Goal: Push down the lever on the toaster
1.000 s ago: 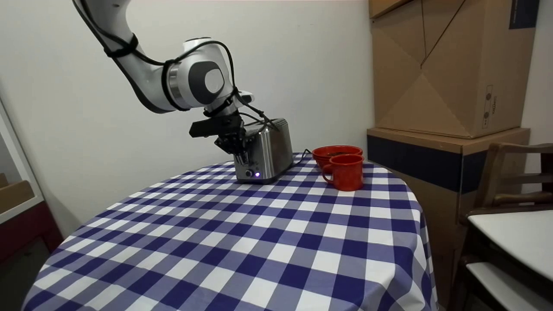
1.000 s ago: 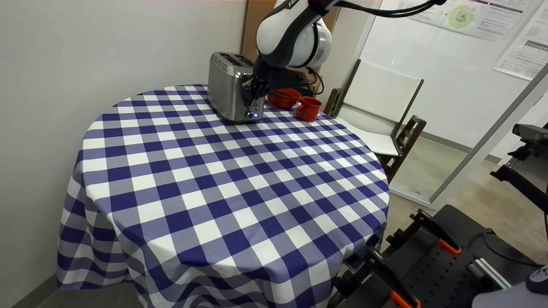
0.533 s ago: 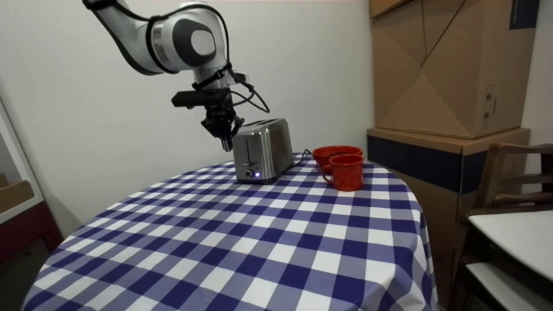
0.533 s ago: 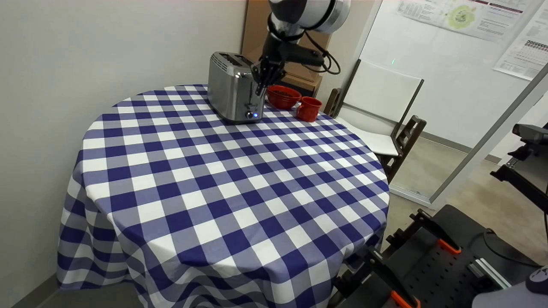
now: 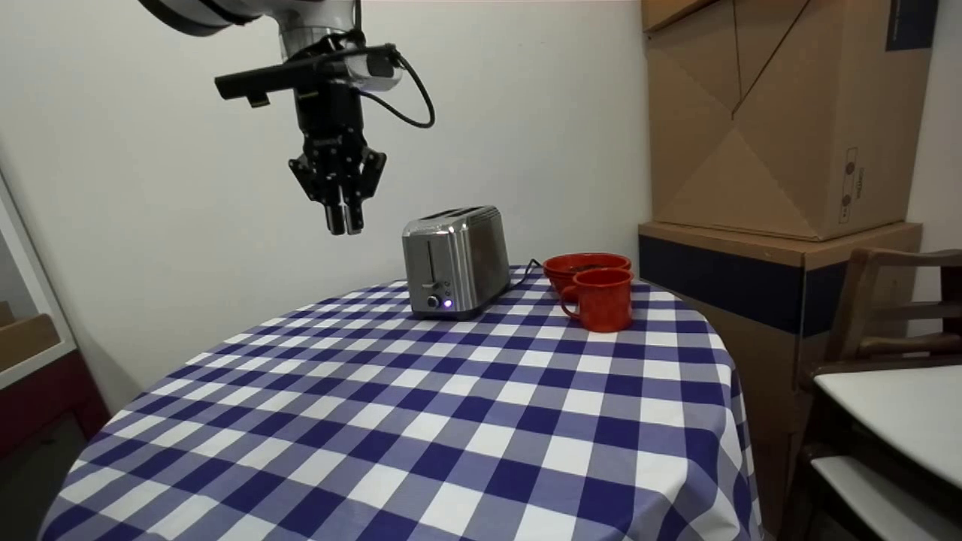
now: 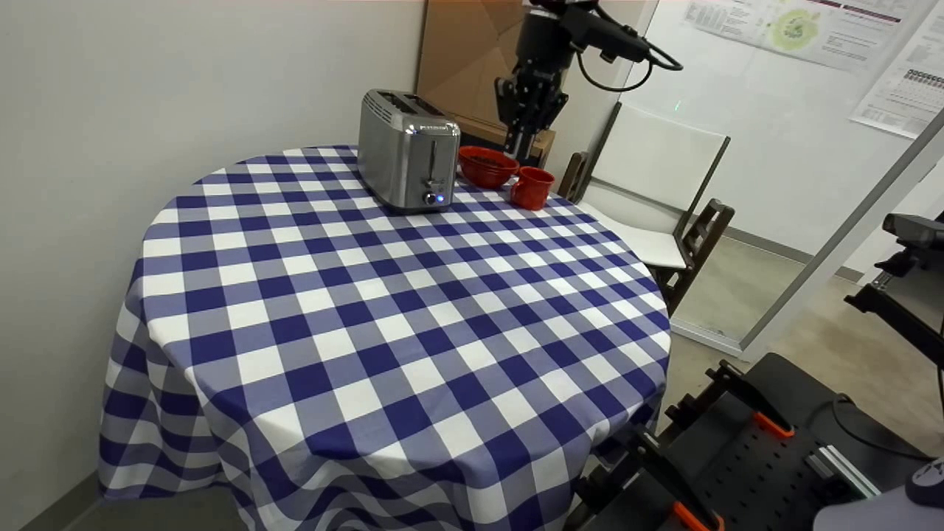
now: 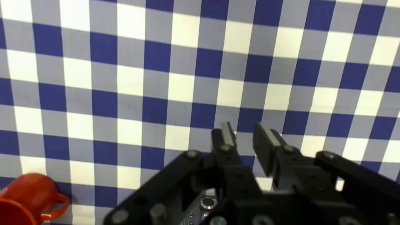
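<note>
The silver toaster stands on the checked tablecloth; it also shows in an exterior view. Its lever sits low, at the bottom of the vertical slot, just above the knob and a lit light. The lever also shows low in an exterior view. My gripper hangs in the air above and in front of the toaster, apart from it, pointing down. In the wrist view my gripper has its fingers slightly parted with nothing between them. The toaster's knob shows behind the gripper; the lever is mostly hidden there.
A red mug and red bowls stand beside the toaster. The mug also shows at the wrist view's lower left. A wall is behind the table. Cardboard boxes and a chair stand beyond the table.
My gripper has left the toaster's front, rising and moving back away from it. Its fingers have parted slightly. The lever, hidden at first, now shows low in its slot. The toaster has not moved.
</note>
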`<action>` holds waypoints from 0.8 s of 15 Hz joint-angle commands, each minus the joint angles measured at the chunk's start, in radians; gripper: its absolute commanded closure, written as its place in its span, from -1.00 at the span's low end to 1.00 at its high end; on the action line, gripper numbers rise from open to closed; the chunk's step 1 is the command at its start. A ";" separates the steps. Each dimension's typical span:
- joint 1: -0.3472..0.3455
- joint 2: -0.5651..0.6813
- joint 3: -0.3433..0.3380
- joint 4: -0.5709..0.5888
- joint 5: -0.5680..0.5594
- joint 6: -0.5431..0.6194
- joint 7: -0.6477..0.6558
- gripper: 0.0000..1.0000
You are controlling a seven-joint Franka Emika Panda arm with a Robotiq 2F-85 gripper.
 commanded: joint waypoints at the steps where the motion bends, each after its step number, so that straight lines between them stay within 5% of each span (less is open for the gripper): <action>1: 0.021 -0.154 -0.027 -0.134 0.032 -0.050 -0.029 -0.13; 7: 0.040 -0.306 -0.048 -0.276 0.000 0.058 -0.034 -0.98; 12: 0.055 -0.380 -0.060 -0.345 0.008 0.148 -0.055 -1.00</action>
